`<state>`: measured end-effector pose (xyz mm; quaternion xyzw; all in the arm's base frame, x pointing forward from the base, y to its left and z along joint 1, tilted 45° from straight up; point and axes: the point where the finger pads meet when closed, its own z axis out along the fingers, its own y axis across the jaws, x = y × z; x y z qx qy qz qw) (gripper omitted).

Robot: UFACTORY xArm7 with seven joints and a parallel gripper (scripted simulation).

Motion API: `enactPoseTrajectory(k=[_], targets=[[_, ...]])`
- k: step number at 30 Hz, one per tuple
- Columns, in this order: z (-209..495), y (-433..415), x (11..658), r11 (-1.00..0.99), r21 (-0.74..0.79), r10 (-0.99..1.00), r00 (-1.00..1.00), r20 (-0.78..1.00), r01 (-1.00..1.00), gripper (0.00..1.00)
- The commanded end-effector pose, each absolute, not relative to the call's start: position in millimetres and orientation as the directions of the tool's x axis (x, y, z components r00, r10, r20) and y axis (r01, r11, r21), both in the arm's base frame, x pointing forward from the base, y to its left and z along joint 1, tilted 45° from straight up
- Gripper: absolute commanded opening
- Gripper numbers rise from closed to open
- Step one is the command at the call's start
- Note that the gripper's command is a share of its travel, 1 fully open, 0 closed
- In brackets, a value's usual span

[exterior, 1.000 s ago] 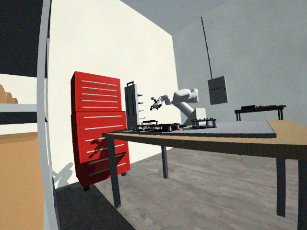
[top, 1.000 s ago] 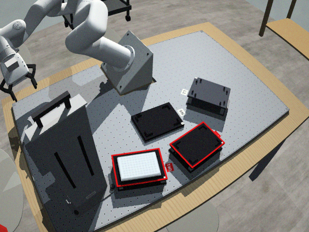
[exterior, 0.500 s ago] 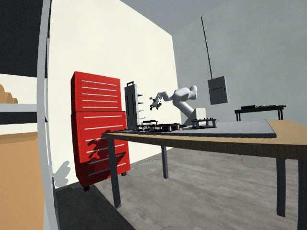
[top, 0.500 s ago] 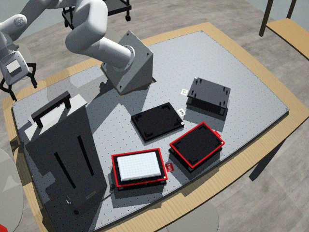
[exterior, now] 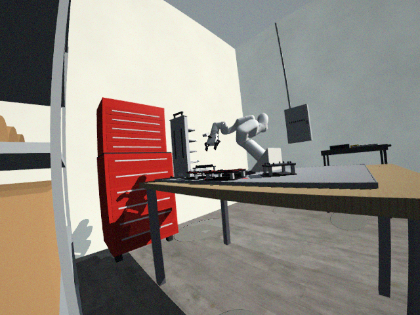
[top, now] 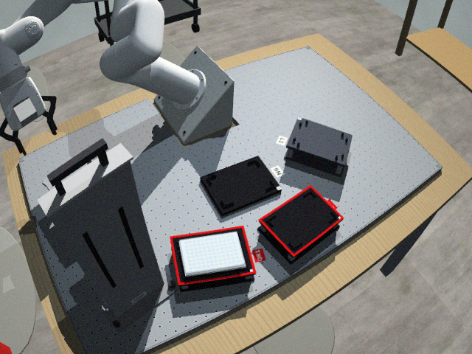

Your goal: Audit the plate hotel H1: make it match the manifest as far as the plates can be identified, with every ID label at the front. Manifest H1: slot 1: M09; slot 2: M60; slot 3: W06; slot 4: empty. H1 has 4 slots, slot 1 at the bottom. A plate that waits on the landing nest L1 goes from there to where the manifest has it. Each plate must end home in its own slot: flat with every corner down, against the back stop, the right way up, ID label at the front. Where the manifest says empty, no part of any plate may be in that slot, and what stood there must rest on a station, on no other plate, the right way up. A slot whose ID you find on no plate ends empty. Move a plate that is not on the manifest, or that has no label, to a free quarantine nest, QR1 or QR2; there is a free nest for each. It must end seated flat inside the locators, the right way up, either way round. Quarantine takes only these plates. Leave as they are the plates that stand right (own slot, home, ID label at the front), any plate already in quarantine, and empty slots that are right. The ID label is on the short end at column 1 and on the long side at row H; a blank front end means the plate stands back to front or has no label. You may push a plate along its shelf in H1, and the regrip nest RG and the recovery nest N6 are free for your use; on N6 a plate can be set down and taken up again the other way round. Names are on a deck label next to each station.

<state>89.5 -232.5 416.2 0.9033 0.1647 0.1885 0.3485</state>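
The hand (top: 28, 131) is fully open and holds nothing; it hangs in the air beyond the far corner of the bench (top: 400, 110), in front of the shelf side of the plate hotel (top: 95, 228), with its fingers pointing down. In the exterior view the hand (exterior: 212, 145) is near the hotel's shelves (exterior: 191, 140), not touching them. A white plate (top: 212, 253) lies flat on a red-framed nest (top: 174, 259) just beside the hotel. The second red-framed nest (top: 279, 236) shows only its dark top. Near it are a low black nest (top: 240, 184) and a raised grey nest (top: 320, 142). The plates inside the hotel are too small to tell.
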Motion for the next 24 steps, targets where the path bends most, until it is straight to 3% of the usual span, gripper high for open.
enactPoseTrajectory(k=[1,24], targets=[[417.6,-232.3,89.3,-0.702,0.693,0.381,0.909,0.169,0.165,1.00],[417.8,-232.2,89.6,-0.701,0.693,0.175,0.983,-0.057,0.165,1.00]])
